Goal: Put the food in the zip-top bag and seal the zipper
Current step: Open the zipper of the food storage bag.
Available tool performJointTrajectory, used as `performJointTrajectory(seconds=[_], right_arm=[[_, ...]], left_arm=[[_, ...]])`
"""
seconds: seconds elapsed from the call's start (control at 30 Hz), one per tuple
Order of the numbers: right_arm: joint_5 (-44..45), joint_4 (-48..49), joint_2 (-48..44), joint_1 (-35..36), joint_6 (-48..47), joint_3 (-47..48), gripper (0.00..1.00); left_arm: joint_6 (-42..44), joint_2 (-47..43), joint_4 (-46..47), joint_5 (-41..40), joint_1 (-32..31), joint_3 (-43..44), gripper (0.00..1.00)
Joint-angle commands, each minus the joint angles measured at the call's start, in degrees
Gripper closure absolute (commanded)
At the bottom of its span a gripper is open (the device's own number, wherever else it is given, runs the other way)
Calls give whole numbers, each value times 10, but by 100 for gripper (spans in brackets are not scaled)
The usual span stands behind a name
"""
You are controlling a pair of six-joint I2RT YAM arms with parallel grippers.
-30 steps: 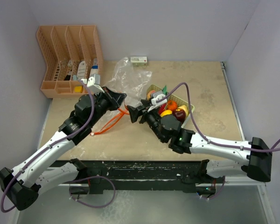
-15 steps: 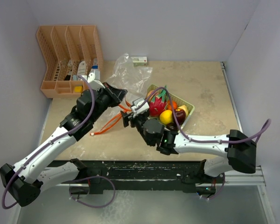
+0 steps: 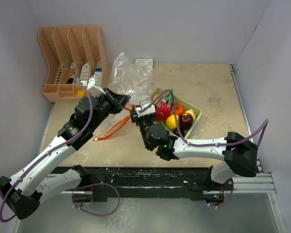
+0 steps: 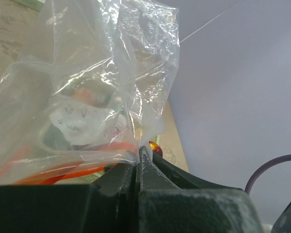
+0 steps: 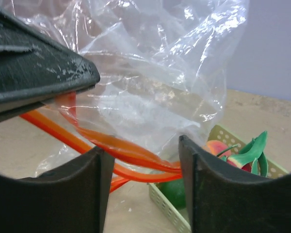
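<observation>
now left tool [image 4: 137, 156] pinches zip-top bag [image 4: 97, 73] (right tool [image 5: 140, 158] agape around zipper [image 5: 131, 156]).

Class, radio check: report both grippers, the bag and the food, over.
Left gripper shut on zip-top bag edge. Right gripper open, facing zipper. Food in green tray. No obstruction seen.

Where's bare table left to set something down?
Bare beige table: right of the pale green plastic tray, up to the wall. Crowded: centre, where left end effector and right end effector meet at the crinkly clear plastic bag.
</observation>
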Motion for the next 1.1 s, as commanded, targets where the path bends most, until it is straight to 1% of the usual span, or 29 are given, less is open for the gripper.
performJointTrajectory(seconds=[0.0, 0.1, 0.13, 0.17, 0.2, 0.23, 0.27, 0.3, 0.37, 0.43, 0.5, 0.53, 0.57, 0.67, 0.77, 0.83, 0.93, 1.07], right_arm=[[31, 86, -1, 2, -51, 29, 55], [19, 81, -8, 2, -50, 31, 79], [18, 76, -11, 2, -48, 32, 92], [20, 67, -13, 2, -42, 33, 100], [30, 56, -16, 1, -25, 35, 100], [41, 45, -20, 1, -13, 34, 100], [49, 40, -26, 0, -3, 32, 100], [52, 23, -33, -2, 12, 32, 100], [51, -33, -49, -4, 75, 42, 100], [52, -90, -57, -9, 129, 56, 100], [55, -141, -60, -16, 174, 81, 100], [55, -160, -59, -19, 194, 87, 100], [55, -174, -59, -24, 209, 91, 100], [49, -213, -66, -38, 270, 100, 100], [2, -273, -84, -67, 352, 115, 100], [-53, -295, -102, -92, 393, 118, 100], [-83, -296, -119, -99, 405, 117, 100], [-110, -304, -130, -99, 426, 110, 100]], left_arm=[[-9, -9, -2, 22, -2, -10, 100], [-6, -14, -3, 21, -3, -20, 100], [-1, -17, -4, 21, -2, -22, 100], [5, -21, -5, 21, -3, -24, 100], [14, -27, -4, 22, -3, -28, 96], [25, -36, -1, 24, -2, -34, 90], [40, -45, 5, 28, -2, -45, 75], [61, -57, 15, 33, -3, -57, 64], [90, -83, 35, 46, -3, -82, 55], [131, -109, 65, 76, -2, -102, 40], [163, -136, 80, 105, -2, -115, 17], [177, -145, 88, 120, -2, -119, 3], [188, -154, 96, 138, -2, -123, 0], [204, -171, 109, 175, -2, -137, 1], [202, -184, 131, 188, -2, -164, 1], [197, -190, 150, 175, -2, -184, 1], [188, -193, 181, 146, -2, -200, 1], [180, -165, 155, 93, -2, -175, 1]])
